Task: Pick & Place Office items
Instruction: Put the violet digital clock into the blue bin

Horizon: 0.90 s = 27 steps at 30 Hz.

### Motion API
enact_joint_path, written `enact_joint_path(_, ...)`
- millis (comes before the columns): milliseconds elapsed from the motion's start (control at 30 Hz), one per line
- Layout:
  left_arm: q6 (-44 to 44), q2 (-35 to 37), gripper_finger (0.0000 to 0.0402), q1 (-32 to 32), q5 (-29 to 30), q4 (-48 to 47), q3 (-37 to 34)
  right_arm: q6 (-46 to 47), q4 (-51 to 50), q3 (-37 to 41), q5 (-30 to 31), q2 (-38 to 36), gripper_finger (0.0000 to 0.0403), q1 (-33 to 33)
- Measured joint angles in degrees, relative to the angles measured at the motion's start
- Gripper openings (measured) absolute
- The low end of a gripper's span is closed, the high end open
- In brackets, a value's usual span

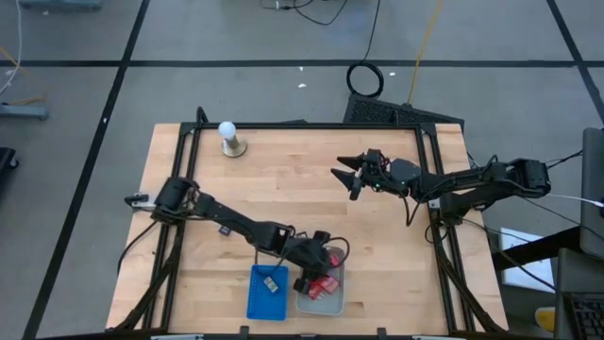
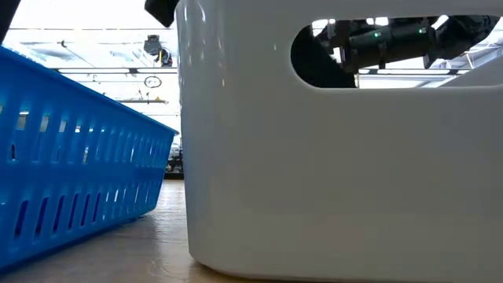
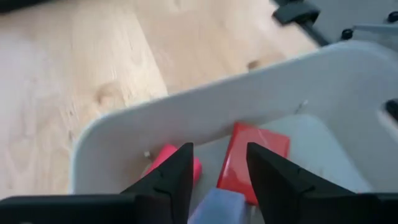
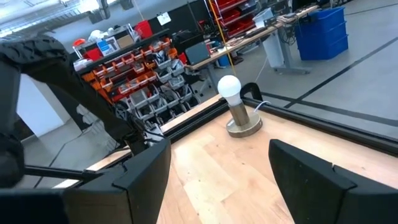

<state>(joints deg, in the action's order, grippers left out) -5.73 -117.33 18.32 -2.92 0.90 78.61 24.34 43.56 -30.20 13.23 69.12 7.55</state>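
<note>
My left gripper (image 1: 307, 280) hangs over the pale grey tray (image 1: 327, 304), slanting down into it, fingers apart (image 3: 219, 148). Between the fingers, far back, shows a pale blue item (image 3: 217, 208). Below, on the tray's floor, lie a red block (image 3: 256, 158) and a pinkish-red item (image 3: 177, 160). A small item (image 1: 271, 283) lies in the blue tray (image 1: 255, 304), left of the grey one. My right gripper (image 1: 345, 176) waits open and level above the table's far right part, nothing between its fingers (image 4: 217, 146). My left gripper has the pale blue item (image 3: 217, 208) between its fingers, which slant down from the table's left. The item fills most of the gap at the picture's edge; whether the fingers touch it I cannot tell.
A white ball on a round base (image 1: 227, 135) stands at the table's far left (image 4: 231, 93). The two trays stand side by side at the near edge; in the low view the grey tray's wall (image 2: 330, 173) and the blue tray's slotted wall (image 2: 71, 157) fill the picture.
</note>
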Motion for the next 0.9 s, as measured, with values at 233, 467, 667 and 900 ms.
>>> enact_joint_path(233, -0.1, 7.8, 0.0124, 0.1, 0.7, -2.5, 0.0, 0.5, -0.9, 0.0, 0.0, 0.0, 0.0265, 0.0)
enact_joint_path(467, 6.1, 15.9, 0.0118, -0.4, 7.4, -12.2, 0.0, 2.9, -2.9, 0.0, 0.0, 0.0, 0.0265, 0.0)
enact_joint_path(667, 15.4, 22.2, 0.0118, -0.8, 12.8, -24.3, 0.0, 3.7, -3.9, 0.0, 0.0, 0.0, 0.0265, -0.1)
enact_joint_path(900, 31.7, 28.0, 0.0118, -1.7, 14.6, -35.1, 0.0, 5.0, -5.1, 0.0, -1.9, 0.0, 0.0265, -0.1)
